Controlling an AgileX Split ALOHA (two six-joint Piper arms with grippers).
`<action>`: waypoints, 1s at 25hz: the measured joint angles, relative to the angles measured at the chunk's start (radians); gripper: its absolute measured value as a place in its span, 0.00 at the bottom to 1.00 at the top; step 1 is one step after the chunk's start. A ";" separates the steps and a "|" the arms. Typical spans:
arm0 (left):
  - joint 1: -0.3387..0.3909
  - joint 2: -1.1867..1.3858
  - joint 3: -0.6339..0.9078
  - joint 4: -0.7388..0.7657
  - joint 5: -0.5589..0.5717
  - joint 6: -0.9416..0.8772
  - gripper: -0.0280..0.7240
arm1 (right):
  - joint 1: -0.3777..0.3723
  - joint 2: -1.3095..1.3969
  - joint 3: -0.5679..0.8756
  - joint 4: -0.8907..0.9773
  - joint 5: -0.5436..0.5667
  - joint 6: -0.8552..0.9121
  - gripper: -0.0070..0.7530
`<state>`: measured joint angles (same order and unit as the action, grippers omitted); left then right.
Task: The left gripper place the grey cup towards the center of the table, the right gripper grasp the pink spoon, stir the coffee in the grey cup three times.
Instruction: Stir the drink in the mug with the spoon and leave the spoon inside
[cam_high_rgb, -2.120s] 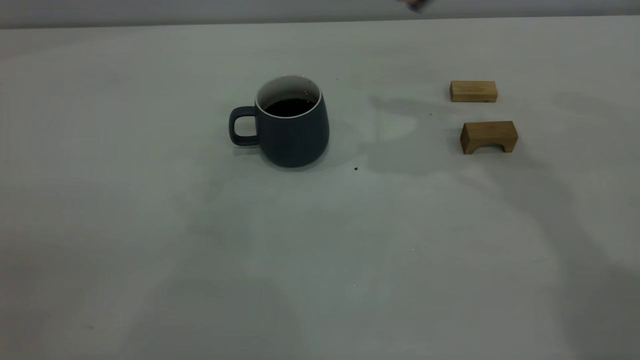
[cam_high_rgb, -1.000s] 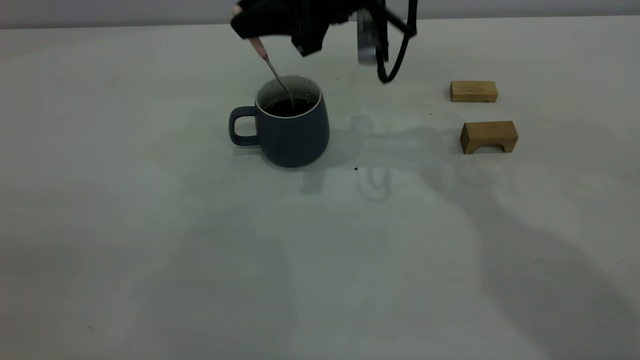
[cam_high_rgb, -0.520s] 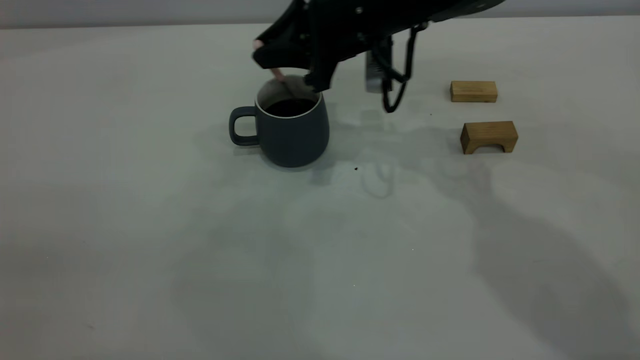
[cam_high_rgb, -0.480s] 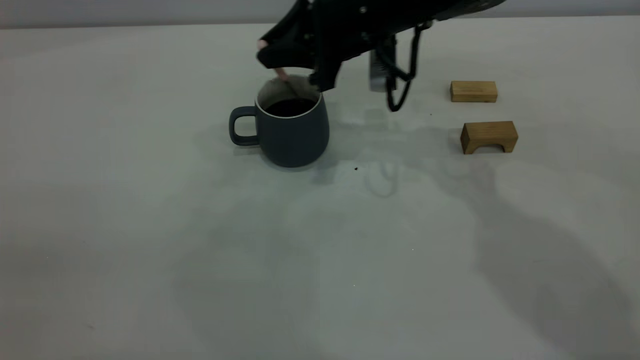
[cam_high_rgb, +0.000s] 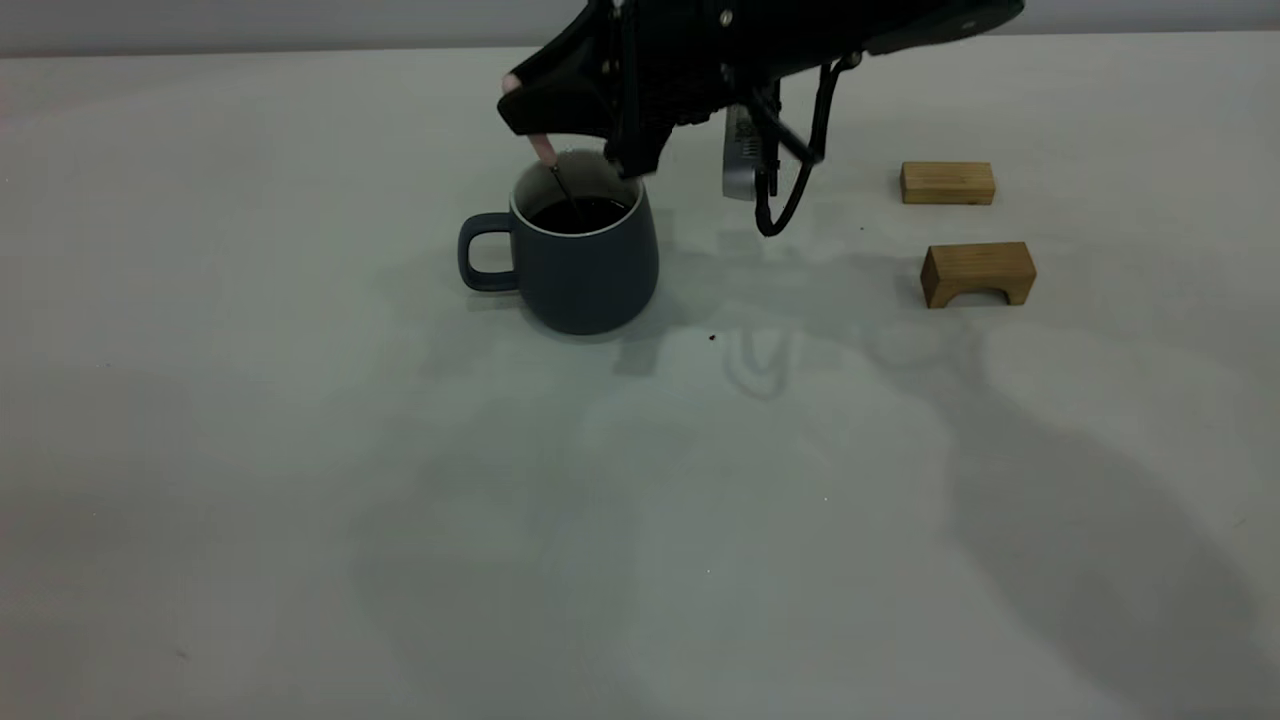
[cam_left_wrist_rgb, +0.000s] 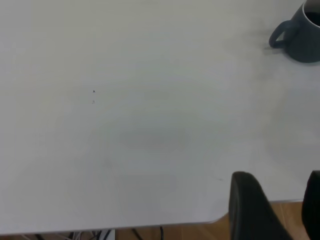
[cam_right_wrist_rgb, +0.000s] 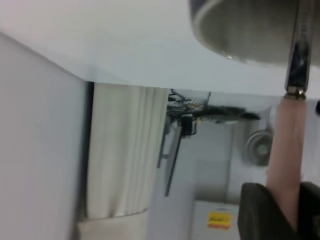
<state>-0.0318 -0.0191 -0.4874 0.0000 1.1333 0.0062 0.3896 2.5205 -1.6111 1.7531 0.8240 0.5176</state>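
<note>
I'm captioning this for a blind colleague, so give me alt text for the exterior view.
The right gripper holds the pink spoon dipped into the coffee in the grey cup, which stands on the table with its handle toward the left. Two small wooden blocks lie apart at the right; the left gripper is out of this view.

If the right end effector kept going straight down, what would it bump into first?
Probably the grey cup. The right end effector points mostly sideways over its mouth, shut on the pink spoon, whose tip already dips into the coffee. Depth is hard to judge.
</note>
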 joint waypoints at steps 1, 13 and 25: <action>0.000 0.000 0.000 0.000 0.000 0.000 0.48 | -0.002 0.002 0.000 -0.001 -0.001 -0.027 0.20; 0.000 0.000 0.000 0.000 0.000 0.000 0.48 | -0.017 0.015 -0.005 -0.082 0.069 0.229 0.20; 0.000 0.000 0.000 0.000 0.000 0.000 0.48 | -0.046 0.029 -0.005 -0.076 0.089 -0.050 0.20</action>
<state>-0.0318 -0.0191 -0.4874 0.0000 1.1333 0.0062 0.3440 2.5497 -1.6159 1.6771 0.9133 0.4679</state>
